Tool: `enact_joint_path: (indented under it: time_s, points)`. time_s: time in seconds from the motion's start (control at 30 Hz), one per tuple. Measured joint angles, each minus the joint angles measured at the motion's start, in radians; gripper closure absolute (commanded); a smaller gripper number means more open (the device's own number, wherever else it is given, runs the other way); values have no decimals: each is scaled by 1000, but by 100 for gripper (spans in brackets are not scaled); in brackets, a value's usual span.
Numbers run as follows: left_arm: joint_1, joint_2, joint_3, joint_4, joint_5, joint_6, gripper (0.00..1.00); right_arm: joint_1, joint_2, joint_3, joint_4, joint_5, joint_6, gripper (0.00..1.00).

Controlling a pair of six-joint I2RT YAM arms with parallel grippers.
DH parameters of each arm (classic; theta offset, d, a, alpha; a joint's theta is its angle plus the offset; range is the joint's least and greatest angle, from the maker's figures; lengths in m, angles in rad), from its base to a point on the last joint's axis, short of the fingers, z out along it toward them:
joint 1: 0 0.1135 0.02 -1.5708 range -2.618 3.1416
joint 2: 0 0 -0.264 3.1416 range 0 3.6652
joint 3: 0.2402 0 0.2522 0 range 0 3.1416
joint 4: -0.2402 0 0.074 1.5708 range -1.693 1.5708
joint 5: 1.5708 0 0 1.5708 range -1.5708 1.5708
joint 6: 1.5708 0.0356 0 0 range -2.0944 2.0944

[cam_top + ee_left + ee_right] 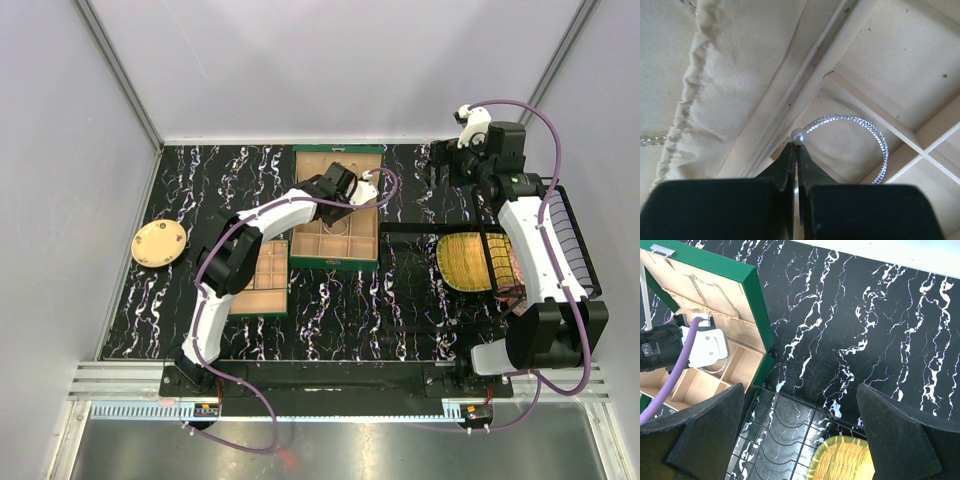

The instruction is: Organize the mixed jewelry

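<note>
Seen from above, a black desk (350,305) with white marbling carries an open green box (336,263) at its centre, its inside split into tan compartments. The left arm reaches into the box. Its wrist view shows the left tool (797,147) with both fingers pressed together, pinching a silvery bracelet (860,121) just below its pearl end; the band arcs out over one tan compartment, beside the gathered cream lining (740,75) of the lid. A thin pale chain (705,290) lies against that lid lining. The right tool (800,390) is spread wide with nothing between its fingers, hanging over bare desk near the box's corner, above a black wire rack (770,440) and the yellow woven mat (845,460). A separate tan compartmented tray (265,280) sits left of the box.
</note>
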Motion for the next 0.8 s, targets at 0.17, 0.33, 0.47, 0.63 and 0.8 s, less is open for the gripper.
enact_joint_path:
  time_s: [0.17, 0.33, 0.47, 0.63, 0.8]
  points:
    - [0, 0, -23, 33, -10, 0, 100, 0, 11, -1, 0, 0, 0, 0]
    - [-1, 1, -25, 46, -19, 1, 100, 0, 12, -1, 0, 0, 0, 0]
    - [-4, 2, -24, 48, -23, 1, 100, 0, 12, -1, 0, 0, 0, 0]
    - [-15, 7, -24, 53, -30, 5, 100, 0, 16, -1, 0, 0, 0, 0]
    - [-34, 21, -24, 60, -39, 9, 100, 0, 21, -1, 1, 0, 0, 0]
